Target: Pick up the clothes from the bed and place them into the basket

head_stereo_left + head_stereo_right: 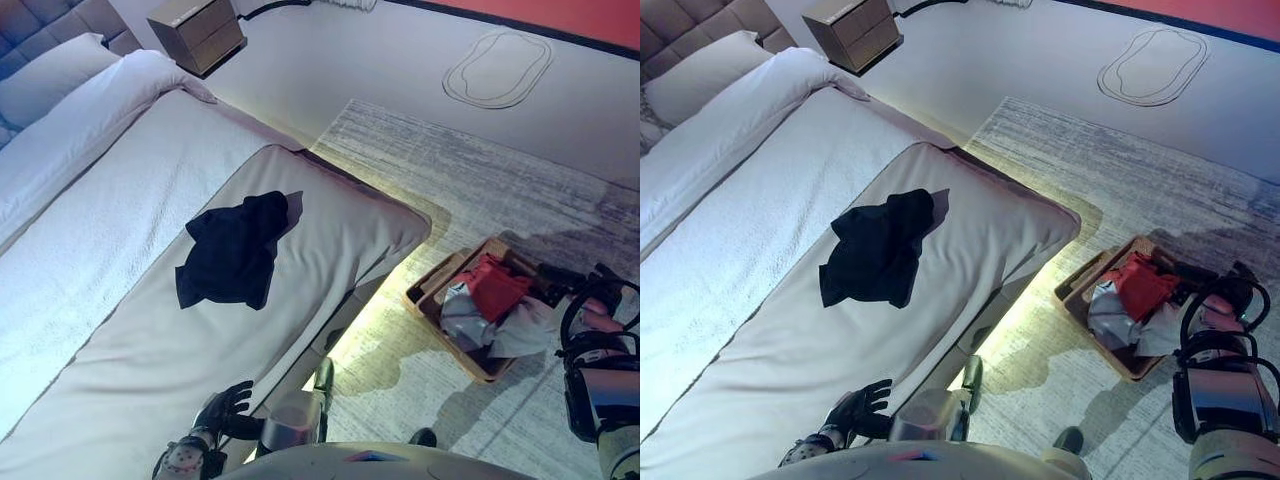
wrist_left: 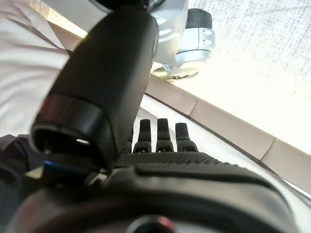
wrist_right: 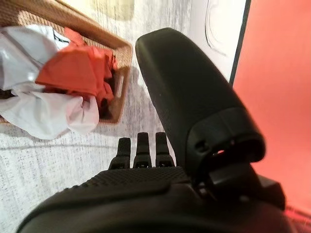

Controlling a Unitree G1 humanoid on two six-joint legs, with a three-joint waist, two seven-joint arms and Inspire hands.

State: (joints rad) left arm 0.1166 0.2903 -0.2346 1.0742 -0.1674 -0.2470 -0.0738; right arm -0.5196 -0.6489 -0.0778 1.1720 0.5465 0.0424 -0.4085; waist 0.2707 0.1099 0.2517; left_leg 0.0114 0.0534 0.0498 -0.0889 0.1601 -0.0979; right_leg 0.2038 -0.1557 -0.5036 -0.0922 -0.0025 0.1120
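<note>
1. Nearest the camera, at the bed's foot edge, the left hand point(image 1: 225, 408) rests over the grey cover with its fingers spread and straight, holding nothing; its wrist is cut off by the lower frame edge.
2. Low on the right, the right hand point(image 3: 146, 155) hangs above the rug point(image 1: 520, 190) just beside the basket; in its wrist view the fingers point(image 3: 141, 148) point straight out and grip nothing, and in the head views the hand's dark fingers are visible beyond the arm.
3. On the rug, close to the bed's foot corner, the wicker basket point(image 1: 432, 282) holds a red garment point(image 1: 497, 285) on top of white and grey clothes point(image 1: 480, 325); how many pieces lie underneath is hard to make out, and one white piece spills over the basket's rim.
4. Further along, a dark garment point(image 1: 235, 250) lies crumpled on the grey bed cover point(image 1: 130, 370), roughly at the cover's middle, well apart from both hands.
5. Beyond it, the white sheet point(image 1: 110, 190) runs to a white pillow point(image 1: 45, 75) at the head edge, partly cut off by the frame.
6. Farthest off, a nightstand point(image 1: 197, 30) stands by the bed's head corner, its top cropped.
</note>
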